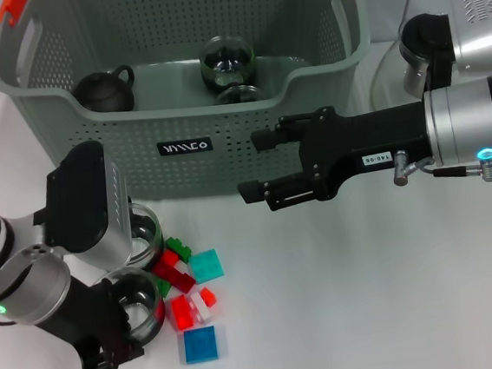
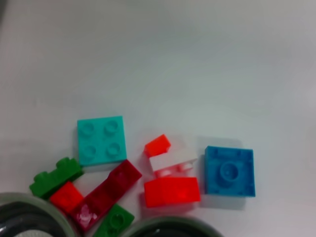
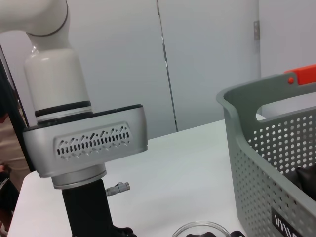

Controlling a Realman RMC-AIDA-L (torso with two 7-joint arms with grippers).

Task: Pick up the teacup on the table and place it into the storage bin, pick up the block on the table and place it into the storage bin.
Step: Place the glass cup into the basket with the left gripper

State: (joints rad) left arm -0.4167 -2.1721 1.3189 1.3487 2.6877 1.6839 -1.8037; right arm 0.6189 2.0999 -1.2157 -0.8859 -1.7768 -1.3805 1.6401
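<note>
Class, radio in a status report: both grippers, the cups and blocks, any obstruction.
Left gripper low over glass teacup beside coloured plastic blocks. Right gripper open, empty, before grey-green perforated storage bin. Nothing obstructing.

We see the grey-green perforated storage bin (image 1: 180,130) at the white table's (image 1: 370,295) back, plastic toy blocks (image 1: 190,286) before it, left.

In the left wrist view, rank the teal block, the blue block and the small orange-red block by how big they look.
1. Teal block and blue block: about equal, so I won't rank them.
2. Small orange-red block: clearly smallest.
All lie on the table.
</note>
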